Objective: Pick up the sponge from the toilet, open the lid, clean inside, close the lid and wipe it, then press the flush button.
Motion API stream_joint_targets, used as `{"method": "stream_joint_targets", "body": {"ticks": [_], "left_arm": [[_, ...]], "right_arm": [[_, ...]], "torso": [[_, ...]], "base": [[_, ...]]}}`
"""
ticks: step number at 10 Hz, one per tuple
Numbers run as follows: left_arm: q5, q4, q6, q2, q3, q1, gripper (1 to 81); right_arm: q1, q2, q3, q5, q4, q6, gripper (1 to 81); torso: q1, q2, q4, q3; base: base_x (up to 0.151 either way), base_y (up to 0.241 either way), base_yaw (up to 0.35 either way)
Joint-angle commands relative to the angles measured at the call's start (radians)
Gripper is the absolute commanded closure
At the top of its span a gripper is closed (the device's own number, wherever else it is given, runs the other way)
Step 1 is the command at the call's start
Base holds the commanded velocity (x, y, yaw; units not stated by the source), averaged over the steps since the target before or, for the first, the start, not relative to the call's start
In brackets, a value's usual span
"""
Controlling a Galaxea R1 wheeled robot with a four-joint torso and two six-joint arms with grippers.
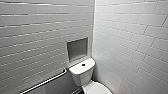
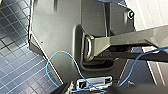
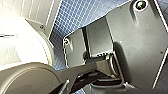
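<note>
Toilet (image 1: pixel 84 74) stands ahead in the tiled corner, flush button (image 1: pixel 83 64) on its tank cover. The left end effector (image 2: pixel 87 90) and right end effector (image 3: pixel 75 88) are both open, holding nothing; you cannot tell which is nearer to it.

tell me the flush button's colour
The flush button is dark, nearly black; head view shows it best.

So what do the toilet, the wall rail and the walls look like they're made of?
Toilet: white glazed ceramic, going by its smooth, glossy sheen.
Rail: probably polished metal; it is silvery with a bright highlight running along it.
Walls: glossy white tile, likely ceramic, laid in offset rows with visible grout lines.
</note>
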Motion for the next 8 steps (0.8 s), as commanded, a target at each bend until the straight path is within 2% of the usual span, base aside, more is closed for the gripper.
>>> {"method": "stream_joint_targets", "body": {"ticks": [1, 4, 6, 8], "left_arm": [[0.061, 0.015, 0.004, -0.005, -0.003, -0.003, 1.0], [0.061, 0.015, 0.004, 0.036, -0.066, 0.008, 1.0], [0.061, 0.015, 0.004, 0.047, -0.081, 0.011, 1.0], [0.061, 0.015, 0.004, 0.053, -0.081, 0.018, 1.0]], "right_arm": [[0.072, -0.1, 0.124, -0.001, 0.016, 0.031, 1.0], [0.132, -0.203, 0.238, 0.043, 0.034, 0.069, 1.0], [0.161, -0.226, 0.266, 0.1, 0.036, 0.097, 1.0], [0.2, -0.227, 0.261, 0.123, 0.034, 0.144, 1.0]], "torso": [[0.063, -0.097, 0.0, -0.09], [0.132, -0.207, 0.0, -0.192], [0.18, -0.282, 0.0, -0.263], [0.229, -0.358, 0.0, -0.334]], "base": [[0.0, 0.0, 0.0], [0.0, 0.0, 0.0], [0.0, 0.0, 0.0], [0.0, 0.0, 0.0]]}}
